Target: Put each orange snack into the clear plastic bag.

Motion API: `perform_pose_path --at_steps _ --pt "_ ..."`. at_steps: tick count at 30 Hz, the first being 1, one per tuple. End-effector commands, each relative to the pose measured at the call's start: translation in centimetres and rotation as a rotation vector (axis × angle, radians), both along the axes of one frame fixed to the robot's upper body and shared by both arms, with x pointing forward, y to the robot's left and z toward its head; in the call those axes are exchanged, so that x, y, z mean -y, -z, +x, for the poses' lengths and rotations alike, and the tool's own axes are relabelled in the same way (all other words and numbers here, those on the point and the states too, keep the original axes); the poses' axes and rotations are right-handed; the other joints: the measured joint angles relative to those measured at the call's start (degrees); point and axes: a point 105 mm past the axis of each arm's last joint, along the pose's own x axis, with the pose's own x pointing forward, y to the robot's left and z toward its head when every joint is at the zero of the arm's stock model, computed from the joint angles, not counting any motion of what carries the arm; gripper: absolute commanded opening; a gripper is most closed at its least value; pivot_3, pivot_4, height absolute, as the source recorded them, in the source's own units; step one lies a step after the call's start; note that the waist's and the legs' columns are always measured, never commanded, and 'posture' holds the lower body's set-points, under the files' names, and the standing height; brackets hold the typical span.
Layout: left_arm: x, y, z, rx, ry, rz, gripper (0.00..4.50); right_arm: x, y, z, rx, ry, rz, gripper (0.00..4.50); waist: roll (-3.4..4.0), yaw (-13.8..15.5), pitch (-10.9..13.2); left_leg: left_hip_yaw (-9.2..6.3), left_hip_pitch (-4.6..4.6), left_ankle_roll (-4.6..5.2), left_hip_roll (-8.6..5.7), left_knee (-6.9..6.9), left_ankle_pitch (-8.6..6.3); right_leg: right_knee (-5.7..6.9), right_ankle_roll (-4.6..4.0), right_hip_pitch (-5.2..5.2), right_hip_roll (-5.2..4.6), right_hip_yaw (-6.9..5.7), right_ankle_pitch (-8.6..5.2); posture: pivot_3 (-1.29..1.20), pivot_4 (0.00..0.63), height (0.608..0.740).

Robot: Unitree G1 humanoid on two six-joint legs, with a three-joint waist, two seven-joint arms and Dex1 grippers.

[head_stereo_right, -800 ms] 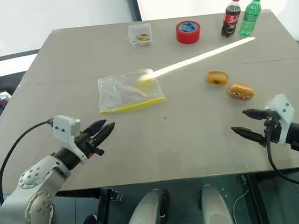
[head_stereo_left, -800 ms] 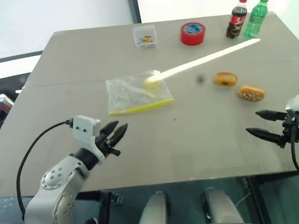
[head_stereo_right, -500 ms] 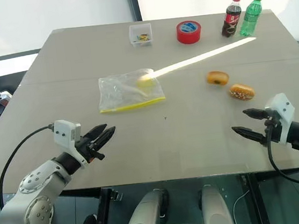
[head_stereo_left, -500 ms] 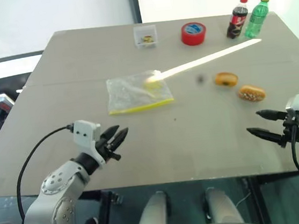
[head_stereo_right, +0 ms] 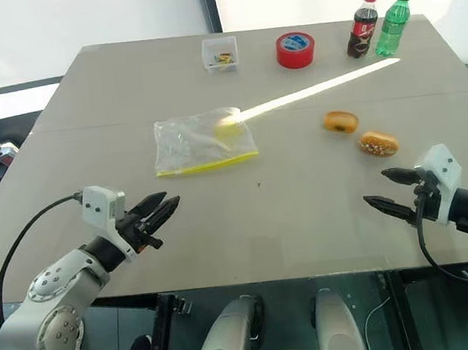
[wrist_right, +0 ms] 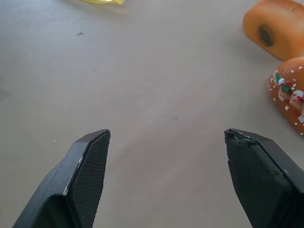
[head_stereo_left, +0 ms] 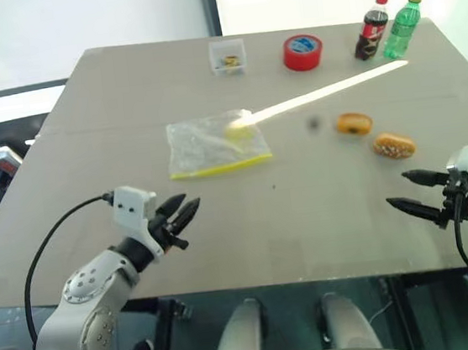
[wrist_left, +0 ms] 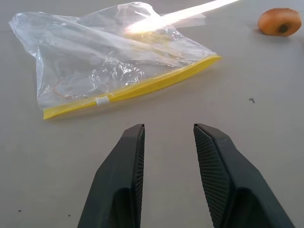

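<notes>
Toward the right edge of the worktop [head_stereo_right: 306, 217] lie two orange snacks: one plain and rounded [head_stereo_right: 340, 121], the other speckled [head_stereo_right: 378, 143], side by side and close together, perhaps just touching. They look light, smooth and firm enough to pinch, though the rounded sides could roll or slip, so a hold across the narrow middle seems best. Near the worktop's centre, the bag [head_stereo_right: 201, 142] lies flat with its yellow strip facing the near edge. It looks thin, crinkly and limp, likely to slide or collapse unless pinned or lifted by the strip.

Both jaws stand open and empty above the near edge. The right gripper [head_stereo_right: 385, 189] is near the speckled snack, which sits beyond it and slightly aside. The left gripper [head_stereo_right: 164, 209] points toward the bag, clearly apart from it.
</notes>
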Motion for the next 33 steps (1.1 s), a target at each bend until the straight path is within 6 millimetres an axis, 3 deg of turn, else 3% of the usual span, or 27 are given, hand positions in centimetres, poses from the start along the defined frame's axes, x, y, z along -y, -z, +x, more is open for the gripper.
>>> perform_pose_path --at_steps 1,7,11,15,19,22,30,33 --pt "0.0 -1.0 0.1 0.045 0.015 0.008 1.73 -0.7 -1.3 0.2 0.053 -0.028 -0.008 3.93 0.00 0.0 0.0 0.00 0.00 0.00 0.00 0.00 0.00 0.00 0.00 0.00 0.00 0.00 0.00 0.00 0.150 0.740" --pt "-1.0 -2.9 1.9 0.112 -0.029 -0.050 1.73 -4.0 -2.3 -0.2 0.083 -0.151 -0.026 3.93 0.00 0.0 0.0 -0.01 0.00 0.00 0.00 0.00 0.00 0.01 0.00 -0.01 0.01 -0.04 0.00 0.00 0.150 0.740" --pt "-3.2 -2.9 4.0 0.074 -0.108 -0.087 1.73 -7.3 -4.3 -0.1 0.148 -0.229 -0.008 3.93 0.00 -0.2 0.0 -0.09 -0.01 0.00 -0.01 0.01 0.00 0.01 0.01 0.00 0.02 -0.06 0.01 0.00 0.150 0.740" --pt "-4.9 -3.5 6.3 0.055 -0.178 -0.140 1.73 -9.0 -5.6 0.0 0.187 -0.273 -0.010 3.93 -0.04 -0.1 0.0 -0.14 -0.05 0.00 -0.02 0.01 0.00 0.00 0.02 -0.03 0.04 -0.12 0.01 0.00 0.150 0.740" --pt "-6.9 -3.7 8.5 0.018 -0.294 -0.218 1.73 -9.4 -6.2 0.3 0.206 -0.288 -0.026 3.93 -0.12 0.1 0.0 -0.18 -0.10 -0.01 -0.07 0.03 0.01 0.00 0.02 -0.02 0.03 -0.20 0.01 0.00 0.150 0.740" --pt "-6.2 -3.2 9.8 -0.014 -0.252 -0.236 1.73 -9.7 -6.4 0.5 0.215 -0.298 -0.027 3.93 -0.15 0.0 0.0 -0.24 -0.10 -0.01 -0.12 0.02 0.00 0.00 0.02 -0.02 0.00 -0.19 0.01 0.00 0.150 0.740" --pt "-3.4 0.4 13.0 -0.179 -0.153 -0.267 1.73 -11.1 -6.8 0.7 0.236 -0.337 0.004 3.93 -0.17 -0.2 0.0 -0.34 -0.11 -0.02 -0.34 0.01 0.01 0.04 0.02 -0.03 -0.01 -0.26 0.01 0.00 0.150 0.740" --pt "-3.4 2.2 13.8 -0.250 -0.152 -0.230 1.73 -11.2 -6.6 0.7 0.235 -0.337 0.006 3.93 -0.18 -0.1 0.0 -0.39 -0.12 -0.02 -0.35 0.02 0.01 0.04 0.03 -0.03 -0.04 -0.24 0.01 0.00 0.150 0.740"
